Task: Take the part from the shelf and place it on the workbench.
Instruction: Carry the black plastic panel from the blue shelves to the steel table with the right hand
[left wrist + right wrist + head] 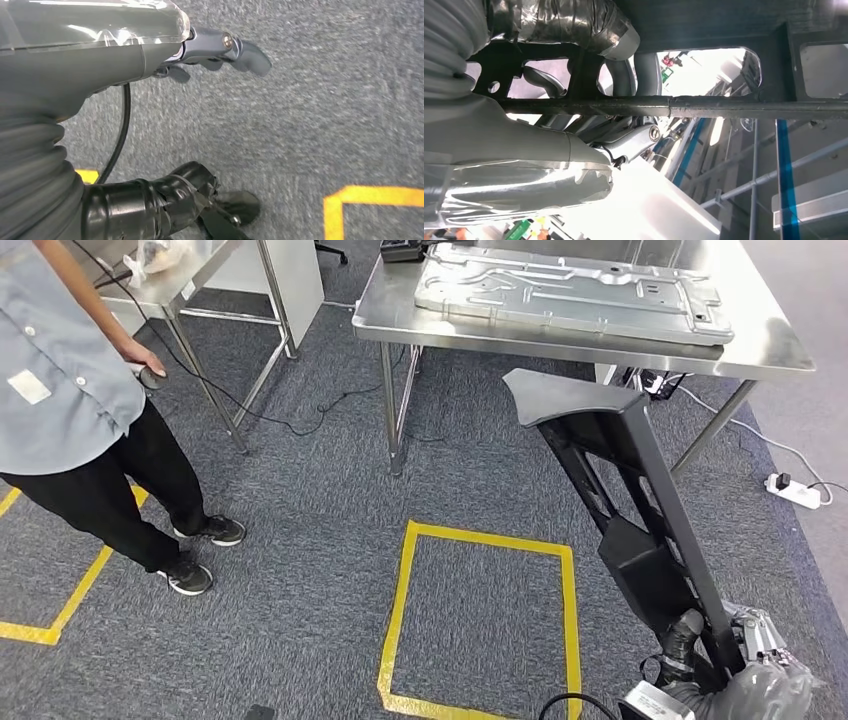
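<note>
A long black part (640, 510) was held in the right hand (762, 645) at its lower end, low at the robot's right side, and was slanted up and forward so that its flat grey tip lay just short of the near edge of the steel table (560, 335); in the right wrist view the fingers (624, 75) were seen wrapped about the part's perforated frame. The left hand (215, 50) was hung over the grey carpet with nothing in it and its fingers loosely apart. The carrying step was judged to be in hand, with the placing not yet done. To do it well, the grip would need to be kept firm — the part is long and held far from its middle, so it was judged likely to swing — and the tip would have to be raised clear of the table edge before being laid down. Much of the tabletop was taken up by a large pressed metal panel (570, 290), so little bare surface was left near the front; a collision with it was the chief risk. A person (70, 390) stood at the left beside a second table (190, 285), cables trailed under the tables, a power strip (795, 490) lay on the carpet at the right, and a yellow taped square (485, 620) was marked on the floor ahead.
</note>
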Tool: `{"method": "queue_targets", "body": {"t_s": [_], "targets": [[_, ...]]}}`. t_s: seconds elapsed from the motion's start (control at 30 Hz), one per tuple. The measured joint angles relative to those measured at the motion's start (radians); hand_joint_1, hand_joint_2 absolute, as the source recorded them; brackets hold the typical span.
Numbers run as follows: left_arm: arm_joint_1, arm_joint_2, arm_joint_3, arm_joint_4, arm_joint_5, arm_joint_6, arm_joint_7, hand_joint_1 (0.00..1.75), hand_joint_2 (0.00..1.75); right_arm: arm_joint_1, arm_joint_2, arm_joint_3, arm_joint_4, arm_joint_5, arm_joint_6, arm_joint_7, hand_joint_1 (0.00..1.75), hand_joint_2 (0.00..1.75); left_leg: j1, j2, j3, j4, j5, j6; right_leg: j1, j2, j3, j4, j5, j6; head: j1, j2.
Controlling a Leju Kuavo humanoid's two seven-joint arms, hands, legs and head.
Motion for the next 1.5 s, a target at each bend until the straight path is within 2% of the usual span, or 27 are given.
{"method": "queue_targets", "body": {"t_s": [0.07,0.17,0.2,0.23,0.27,0.3,0.37,0.43,0.53,0.6,0.67,0.7,0.73,0.77,0.83,0.9,0.97,1.07,1.13,1.2,1.23,1.27,1.3,1.33,1.4,1.43,1.5], "targets": [[0.001,-0.001,0.000,0.000,0.001,-0.001,-0.002,0.00,1.75,-0.001,-0.002,0.002,0.000,-0.001,0.000,0.001,1.75,1.75,0.006,0.006,0.007,-0.014,0.007,0.010,0.001,-0.019,-0.014,0.034,-0.024,0.011,0.001,0.000],[0.001,-0.001,0.001,0.000,0.001,-0.005,-0.006,0.00,1.75,-0.004,-0.007,0.005,0.002,-0.001,0.000,0.003,1.75,1.75,0.007,0.015,0.010,-0.019,0.009,0.017,-0.005,-0.038,-0.102,0.210,-0.110,0.025,0.001,0.000],[0.002,-0.001,0.001,0.000,0.001,-0.008,-0.006,0.00,1.75,-0.004,-0.009,0.006,0.003,0.000,0.000,0.004,1.75,1.75,0.007,0.017,0.010,-0.019,0.008,0.017,-0.008,-0.038,-0.127,0.256,-0.122,0.029,0.001,0.000],[0.002,-0.001,0.001,0.000,0.000,-0.011,-0.008,0.00,1.75,-0.004,-0.010,0.007,0.004,0.002,0.000,0.005,1.75,1.75,0.007,0.020,0.011,-0.019,0.006,0.016,-0.012,-0.040,-0.135,0.268,-0.113,0.032,0.001,0.000],[0.003,-0.001,0.001,0.000,0.000,-0.016,-0.010,0.00,1.75,-0.004,-0.012,0.007,0.005,0.003,0.000,0.007,1.75,1.75,0.008,0.021,0.013,-0.018,0.004,0.014,-0.015,-0.042,-0.123,0.240,-0.086,0.035,0.001,0.000],[0.002,-0.001,0.001,0.000,0.000,-0.020,-0.013,0.00,1.75,-0.004,-0.014,0.008,0.006,0.005,0.000,0.008,1.75,1.75,0.009,0.022,0.016,-0.016,0.001,0.010,-0.019,-0.045,-0.092,0.177,-0.047,0.036,0.001,0.000],[0.002,-0.001,0.001,0.000,0.000,-0.028,-0.019,0.00,1.75,-0.006,-0.018,0.011,0.007,0.006,0.000,0.013,1.75,1.75,0.008,0.022,0.019,-0.012,-0.006,0.000,-0.019,-0.052,-0.028,0.048,0.002,0.033,0.001,0.000],[0.001,-0.001,0.001,0.000,0.000,-0.031,-0.023,0.00,1.75,-0.007,-0.021,0.016,0.008,0.006,0.000,0.017,1.75,1.75,0.005,0.023,0.020,-0.010,-0.010,-0.013,-0.013,-0.053,-0.008,0.000,0.007,0.022,0.001,0.000],[0.001,-0.001,0.001,0.000,0.000,-0.033,-0.024,0.00,1.75,-0.006,-0.024,0.019,0.008,0.005,0.000,0.018,1.75,1.75,0.006,0.025,0.020,-0.005,-0.020,-0.030,-0.012,-0.048,-0.005,-0.007,0.009,-0.001,0.001,0.000],[0.000,0.000,0.001,0.000,0.000,-0.033,-0.024,0.00,1.75,-0.007,-0.024,0.022,0.008,0.005,0.000,0.018,1.75,1.75,0.008,0.024,-0.007,0.062,-0.063,-0.036,-0.015,-0.049,0.002,-0.014,0.011,-0.016,0.000,0.000],[0.001,0.000,0.001,0.000,0.000,-0.035,-0.024,0.00,1.75,-0.007,-0.025,0.024,0.009,0.005,0.000,0.018,1.75,1.75,0.009,0.023,-0.071,0.196,-0.128,-0.038,-0.011,-0.050,0.003,-0.014,0.009,-0.024,0.000,0.000],[0.002,0.000,0.001,0.000,0.000,-0.036,-0.025,0.00,1.75,-0.007,-0.025,0.025,0.009,0.004,0.000,0.018,1.75,1.75,0.009,0.022,-0.101,0.255,-0.146,-0.039,-0.009,-0.049,0.004,-0.013,0.008,-0.026,0.000,0.000],[0.003,0.000,0.001,0.000,0.000,-0.037,-0.025,0.00,1.75,-0.007,-0.025,0.026,0.009,0.002,0.000,0.019,1.75,1.75,0.008,0.022,-0.118,0.283,-0.145,-0.038,-0.006,-0.047,0.005,-0.012,0.006,-0.027,0.000,0.000],[0.004,0.000,0.001,0.000,0.000,-0.038,-0.026,0.00,1.75,-0.007,-0.026,0.027,0.009,0.000,0.000,0.020,1.75,1.75,0.008,0.022,-0.115,0.270,-0.124,-0.035,-0.004,-0.045,0.007,-0.010,0.004,-0.028,0.000,0.000],[0.004,0.001,0.001,0.000,0.000,-0.039,-0.027,0.00,1.75,-0.007,-0.027,0.029,0.009,-0.006,0.000,0.024,1.75,1.75,0.006,0.020,-0.064,0.147,-0.047,-0.023,-0.002,-0.041,0.012,-0.007,-0.001,-0.027,0.000,0.000],[0.003,0.003,0.001,0.000,0.001,-0.040,-0.027,0.00,1.75,-0.009,-0.032,0.034,0.011,-0.018,0.000,0.032,1.75,1.75,0.000,0.018,-0.016,0.033,-0.004,-0.013,0.001,-0.038,0.012,-0.003,-0.005,-0.020,0.000,0.000],[0.002,0.005,0.001,0.000,0.003,-0.040,-0.028,0.00,1.75,-0.012,-0.042,0.044,0.013,-0.039,0.000,0.042,1.75,1.75,-0.005,0.017,-0.005,0.004,-0.003,-0.008,0.002,-0.036,0.009,-0.002,-0.006,-0.009,0.000,0.000],[0.003,0.004,0.002,0.000,0.003,-0.041,-0.028,0.00,1.75,-0.017,-0.058,0.059,0.016,-0.058,0.000,0.047,1.75,1.75,0.000,0.019,0.001,-0.011,0.007,0.004,0.000,-0.038,0.004,0.012,-0.019,0.007,0.000,0.000],[0.001,0.004,0.002,0.000,0.001,-0.042,-0.029,0.00,1.75,-0.021,-0.063,0.062,0.017,-0.051,0.000,0.043,1.75,1.75,0.005,0.021,0.005,-0.019,0.012,0.012,-0.003,-0.041,-0.034,0.097,-0.070,0.015,0.001,0.000],[0.001,0.004,0.003,0.000,-0.002,-0.049,-0.032,0.00,1.75,-0.024,-0.064,0.062,0.019,-0.041,0.000,0.038,1.75,1.75,0.005,0.022,0.005,-0.019,0.012,0.015,-0.007,-0.043,-0.098,0.223,-0.125,0.023,0.001,0.000],[0.002,0.004,0.003,0.000,-0.003,-0.056,-0.035,0.00,1.75,-0.024,-0.064,0.062,0.021,-0.038,0.000,0.037,1.75,1.75,0.005,0.023,0.005,-0.019,0.011,0.015,-0.009,-0.043,-0.119,0.261,-0.131,0.026,0.001,0.000],[0.002,0.004,0.003,0.000,-0.003,-0.064,-0.038,0.00,1.75,-0.024,-0.065,0.062,0.023,-0.036,0.000,0.036,1.75,1.75,0.006,0.023,0.006,-0.018,0.009,0.013,-0.012,-0.044,-0.121,0.260,-0.116,0.028,0.001,0.000],[0.002,0.003,0.003,0.000,-0.003,-0.072,-0.042,0.00,1.75,-0.025,-0.066,0.062,0.025,-0.035,0.000,0.036,1.75,1.75,0.007,0.023,0.008,-0.017,0.007,0.011,-0.015,-0.045,-0.103,0.220,-0.084,0.029,0.001,0.000],[0.002,0.003,0.003,0.000,-0.003,-0.079,-0.046,0.00,1.75,-0.027,-0.066,0.062,0.025,-0.035,0.000,0.036,1.75,1.75,0.008,0.022,0.010,-0.014,0.004,0.007,-0.017,-0.047,-0.070,0.150,-0.045,0.030,0.001,0.000],[0.002,0.004,0.003,0.000,-0.003,-0.087,-0.050,0.00,1.75,-0.033,-0.067,0.062,0.027,-0.035,0.000,0.035,1.75,1.75,0.006,0.021,0.011,-0.007,-0.003,-0.005,-0.015,-0.049,-0.016,0.034,-0.001,0.026,0.001,0.000],[0.001,0.004,0.003,0.000,-0.003,-0.089,-0.051,0.00,1.75,-0.035,-0.067,0.062,0.028,-0.035,0.000,0.035,1.75,1.75,0.005,0.021,0.011,-0.005,-0.006,-0.011,-0.012,-0.048,-0.005,0.008,0.003,0.021,0.001,0.000],[0.001,0.004,0.003,0.000,-0.003,-0.091,-0.052,0.00,1.75,-0.037,-0.068,0.062,0.030,-0.035,0.000,0.035,1.75,1.75,0.004,0.022,0.012,-0.007,-0.006,-0.022,-0.008,-0.045,-0.006,0.004,0.001,0.009,0.000,0.000]]}}
